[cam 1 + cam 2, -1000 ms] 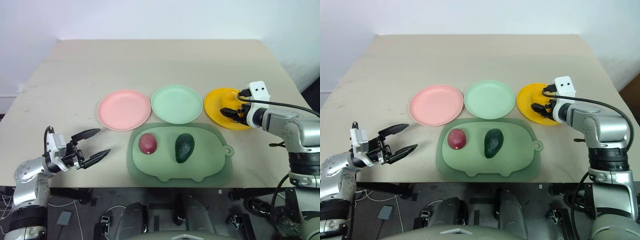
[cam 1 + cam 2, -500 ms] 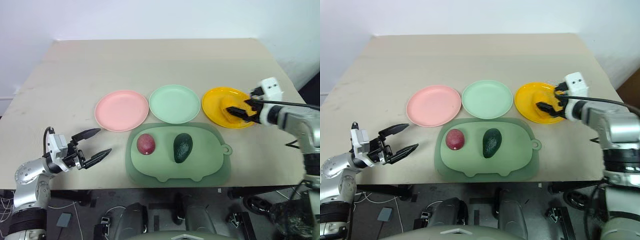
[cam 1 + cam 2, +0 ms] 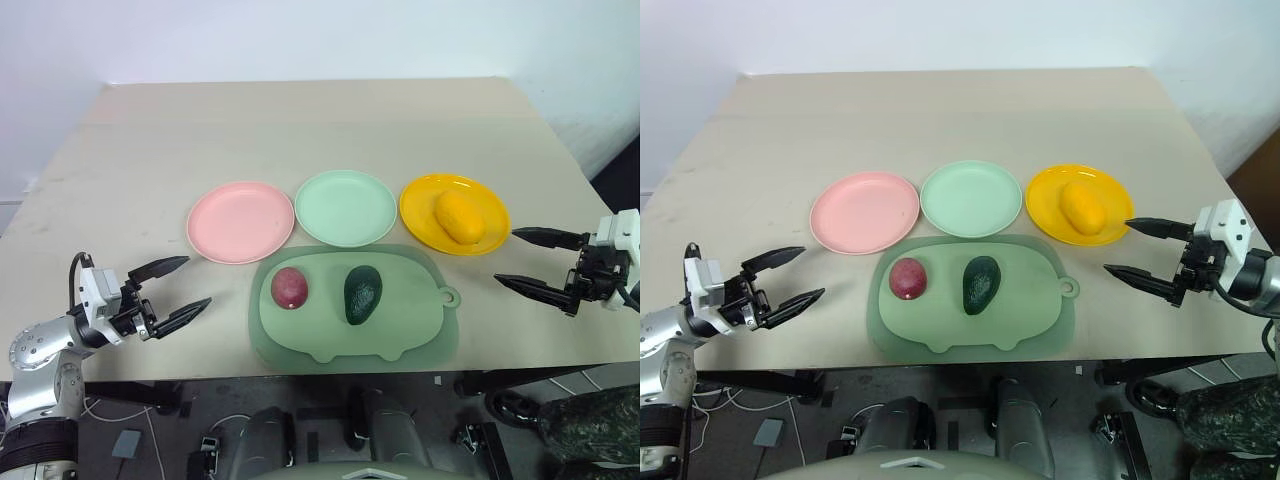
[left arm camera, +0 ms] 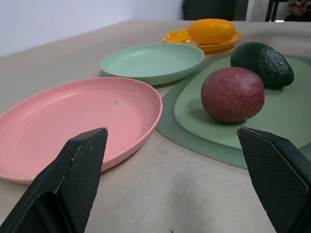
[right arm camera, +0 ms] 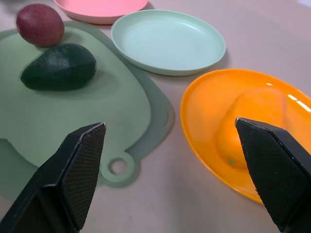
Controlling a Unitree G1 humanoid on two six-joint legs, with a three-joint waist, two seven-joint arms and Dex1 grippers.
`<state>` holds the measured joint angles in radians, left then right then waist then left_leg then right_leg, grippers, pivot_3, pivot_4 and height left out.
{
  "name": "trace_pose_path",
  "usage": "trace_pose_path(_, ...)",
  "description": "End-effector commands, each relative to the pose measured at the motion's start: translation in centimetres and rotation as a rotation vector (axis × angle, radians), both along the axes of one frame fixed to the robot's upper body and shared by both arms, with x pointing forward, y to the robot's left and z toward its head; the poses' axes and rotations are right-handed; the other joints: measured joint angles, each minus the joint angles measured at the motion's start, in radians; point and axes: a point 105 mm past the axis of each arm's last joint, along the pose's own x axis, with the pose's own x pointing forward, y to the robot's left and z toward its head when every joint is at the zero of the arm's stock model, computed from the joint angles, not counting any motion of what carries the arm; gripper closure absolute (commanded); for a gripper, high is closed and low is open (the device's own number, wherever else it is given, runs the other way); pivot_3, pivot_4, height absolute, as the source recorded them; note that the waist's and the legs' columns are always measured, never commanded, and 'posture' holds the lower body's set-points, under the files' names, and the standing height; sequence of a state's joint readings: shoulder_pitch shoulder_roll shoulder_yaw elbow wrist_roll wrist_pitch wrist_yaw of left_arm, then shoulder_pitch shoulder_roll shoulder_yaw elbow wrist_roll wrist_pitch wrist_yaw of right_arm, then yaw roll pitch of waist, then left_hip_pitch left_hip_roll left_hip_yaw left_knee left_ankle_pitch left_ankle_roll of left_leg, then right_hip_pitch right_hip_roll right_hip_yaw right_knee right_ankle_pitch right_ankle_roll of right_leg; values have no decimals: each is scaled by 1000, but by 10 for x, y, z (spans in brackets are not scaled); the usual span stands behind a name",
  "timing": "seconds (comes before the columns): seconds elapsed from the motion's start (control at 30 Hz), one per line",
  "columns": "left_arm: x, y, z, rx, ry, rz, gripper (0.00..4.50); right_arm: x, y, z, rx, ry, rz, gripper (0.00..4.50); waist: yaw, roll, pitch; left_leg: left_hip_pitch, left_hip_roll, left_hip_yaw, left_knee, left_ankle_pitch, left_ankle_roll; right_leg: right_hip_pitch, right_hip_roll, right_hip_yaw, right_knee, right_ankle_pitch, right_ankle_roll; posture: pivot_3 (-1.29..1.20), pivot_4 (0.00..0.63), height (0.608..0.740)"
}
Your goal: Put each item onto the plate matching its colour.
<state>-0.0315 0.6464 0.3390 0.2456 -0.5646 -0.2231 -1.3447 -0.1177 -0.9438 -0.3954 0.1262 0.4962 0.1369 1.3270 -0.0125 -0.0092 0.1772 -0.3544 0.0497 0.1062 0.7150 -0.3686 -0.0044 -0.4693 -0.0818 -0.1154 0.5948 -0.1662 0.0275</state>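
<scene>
Right gripper (image 3: 528, 259): two black fingers spread wide, empty, hovering over the table (image 3: 300, 130) near its right edge, just beside the yellow-orange plate (image 3: 420, 205) and apart from it. Left gripper (image 3: 180, 290): fingers likewise spread wide, holding nothing, low over the table's near left corner, short of the pink plate (image 3: 240, 221).

On the yellow-orange plate, lying on its side: the yellow-orange mango (image 3: 459, 216). Beside it, in a row across the table's middle: the mint green plate (image 3: 347, 207), bare, then the pink plate, also bare. Just in front of the plates: a large sage-green tray (image 3: 400, 330) with a loop tab at its right edge. On the tray, toward the left: the dark red-purple fruit (image 3: 289, 287). Near it, at the tray's centre: the dark green avocado (image 3: 362, 293), the two close but not touching.
</scene>
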Motion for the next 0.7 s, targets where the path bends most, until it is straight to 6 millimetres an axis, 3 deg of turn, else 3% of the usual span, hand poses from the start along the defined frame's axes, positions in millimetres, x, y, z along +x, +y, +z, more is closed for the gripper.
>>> trace_pose_path(0.03, -1, 8, 8, 11, -32, 16, 0, 4, 9, 4, -109, -23, 86, 12, 0, 0, 0, 0, 0, 0, 0, 0, 0, 0, 0, 0, 0, 0, 0, 0, 150, 733)
trace_pose_path(0.13, 0, 9, 7, 13, -32, 14, 0, 10, 24, 5, -183, -17, 180, 12, 0, 0, 0, 0, 0, 0, 0, 0, 0, 0, 0, 0, 0, 0, 0, 0, 150, 733)
trace_pose_path(0.37, -1, 8, 1, 11, -28, 0, 0, 32, 88, 17, -328, -84, 512, 12, 0, 1, 1, -1, 0, 0, 0, 0, 0, -2, 0, 0, 1, 0, -1, 0, 150, 733)
trace_pose_path(0.7, -7, 2, 2, -1, -40, 9, 0, 40, 157, 6, -429, -134, 868, 12, -1, 2, 1, -1, -1, 2, 1, 0, 0, -2, -1, -1, 1, 1, -1, 0, 150, 733)
